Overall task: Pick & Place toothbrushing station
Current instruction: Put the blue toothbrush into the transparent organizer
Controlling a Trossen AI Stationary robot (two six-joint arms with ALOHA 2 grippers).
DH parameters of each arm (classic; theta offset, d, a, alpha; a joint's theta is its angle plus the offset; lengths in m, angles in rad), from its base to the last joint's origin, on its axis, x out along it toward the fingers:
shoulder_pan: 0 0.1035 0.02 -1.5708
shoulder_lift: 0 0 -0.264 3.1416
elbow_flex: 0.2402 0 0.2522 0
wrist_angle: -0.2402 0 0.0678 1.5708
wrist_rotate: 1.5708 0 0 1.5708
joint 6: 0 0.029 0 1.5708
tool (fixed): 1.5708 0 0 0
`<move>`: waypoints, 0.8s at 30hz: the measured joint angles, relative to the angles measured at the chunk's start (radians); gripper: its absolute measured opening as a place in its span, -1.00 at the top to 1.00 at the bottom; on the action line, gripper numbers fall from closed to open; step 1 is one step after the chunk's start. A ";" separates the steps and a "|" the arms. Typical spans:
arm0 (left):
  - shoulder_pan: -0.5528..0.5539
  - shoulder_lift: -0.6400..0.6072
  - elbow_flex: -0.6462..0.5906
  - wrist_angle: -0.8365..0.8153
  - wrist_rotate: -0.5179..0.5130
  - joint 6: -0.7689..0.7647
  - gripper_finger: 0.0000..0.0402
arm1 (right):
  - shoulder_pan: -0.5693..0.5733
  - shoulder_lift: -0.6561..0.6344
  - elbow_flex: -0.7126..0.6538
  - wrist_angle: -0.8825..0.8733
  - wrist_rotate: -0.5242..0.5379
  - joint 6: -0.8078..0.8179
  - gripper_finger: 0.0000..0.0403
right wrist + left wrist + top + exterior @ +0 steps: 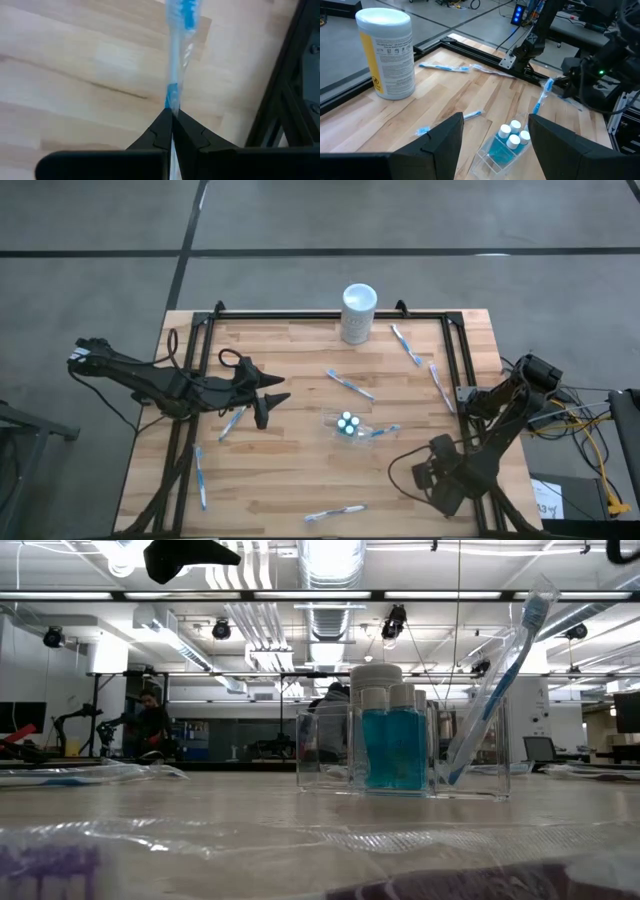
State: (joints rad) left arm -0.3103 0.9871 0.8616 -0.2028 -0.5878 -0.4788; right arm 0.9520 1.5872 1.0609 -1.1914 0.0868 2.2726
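The clear plastic cup (347, 425) stands mid-table with teal tubes with white caps (512, 135) in it. A blue-and-white toothbrush (495, 680) leans in the cup's right end. My left gripper (495, 120) hovers open to the left of the cup, aimed at it, with nothing between its fingers. My right arm (445, 470) is over the table's near right part and hides its own gripper in the high view. In its wrist view my right gripper (172, 117) is shut on a wrapped toothbrush (180, 55). My right gripper pinches a wrapped toothbrush between its two fingertips at a blue stretch of the handle (171, 100). The fingers come from above, pointing down, and the brush runs on beyond them toward its blue end (187, 10). It hangs over the wood.
A white cylinder (358, 312) stands at the far edge. Several wrapped toothbrushes lie loose, among them one (405, 345) at the far right, one (350, 385) mid-table and one (335, 512) at the near edge. A black frame rail (465, 380) runs along the right side.
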 joint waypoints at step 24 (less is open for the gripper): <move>0.000 0.000 0.000 0.000 0.000 0.000 -0.14 | 0.078 -0.002 0.261 -0.275 0.922 -0.053 0.96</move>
State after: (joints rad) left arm -0.3102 0.9871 0.8616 -0.2028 -0.5878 -0.4788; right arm 1.0303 1.5852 1.3219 -1.4660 1.0087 2.2196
